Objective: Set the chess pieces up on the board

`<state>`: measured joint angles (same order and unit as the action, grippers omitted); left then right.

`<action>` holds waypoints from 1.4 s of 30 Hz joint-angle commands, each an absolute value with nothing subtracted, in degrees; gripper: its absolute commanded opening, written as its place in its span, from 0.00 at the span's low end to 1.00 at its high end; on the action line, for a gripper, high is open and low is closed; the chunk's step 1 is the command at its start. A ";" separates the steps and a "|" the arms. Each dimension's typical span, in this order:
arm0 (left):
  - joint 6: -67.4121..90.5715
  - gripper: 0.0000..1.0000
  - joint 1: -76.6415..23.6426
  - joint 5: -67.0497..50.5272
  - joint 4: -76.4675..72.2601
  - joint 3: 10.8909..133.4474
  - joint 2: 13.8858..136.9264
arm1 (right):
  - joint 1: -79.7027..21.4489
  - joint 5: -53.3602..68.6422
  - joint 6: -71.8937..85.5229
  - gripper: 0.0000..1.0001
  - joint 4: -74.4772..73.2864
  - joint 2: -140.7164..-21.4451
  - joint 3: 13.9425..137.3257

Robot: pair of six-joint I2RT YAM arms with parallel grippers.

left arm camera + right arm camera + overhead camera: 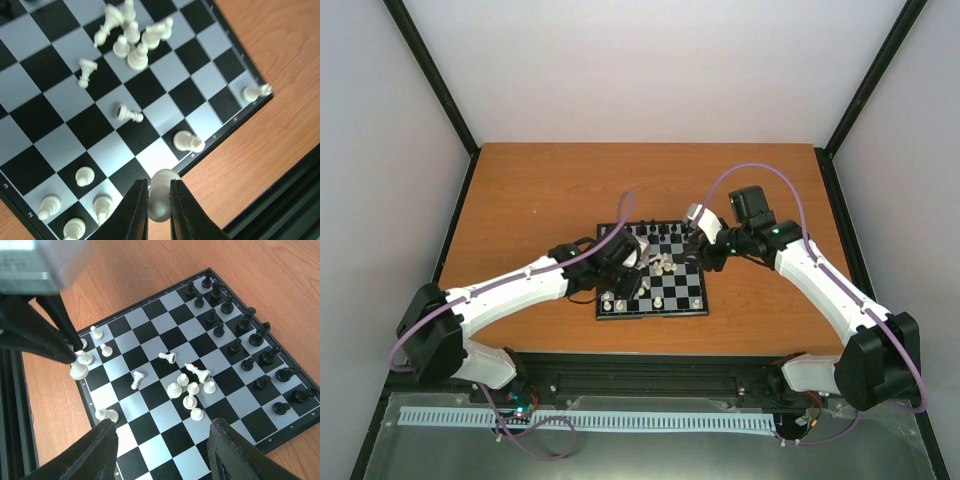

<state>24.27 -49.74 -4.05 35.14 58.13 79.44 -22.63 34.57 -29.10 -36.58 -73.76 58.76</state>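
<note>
The board (680, 290) lies in the middle of the table. My left gripper (159, 200) is shut on a cream-white piece (161, 197), held upright over the board's near edge square; it shows in the right wrist view (78, 371) too. Several white pieces stand in the corner beside it (84, 176). A loose heap of white pieces (190, 387), some toppled, lies mid-board. Black pieces (240, 340) stand in two rows along the far side. My right gripper (162, 450) is open and empty, above the board (165, 440). In the top view the left gripper (630, 275) and right gripper (705, 258) flank the heap.
The brown wooden table (540, 200) surrounds the board. A black rail (650, 365) runs along the near edge. White walls with black corner posts (435, 80) close in the back and sides. A fallen white piece (129, 114) lies alone near the heap.
</note>
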 commanded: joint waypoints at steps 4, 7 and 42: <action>20.41 0.14 -52.98 1.78 37.64 57.98 83.93 | -22.32 34.04 -29.70 0.51 -36.11 -74.88 58.45; 20.05 0.14 -53.08 1.35 36.55 58.37 85.64 | -22.23 33.94 -29.81 0.51 -36.12 -74.88 58.36; 20.36 0.29 -53.79 -3.78 31.20 60.67 93.58 | -21.70 34.81 -30.74 0.51 -36.76 -75.89 58.04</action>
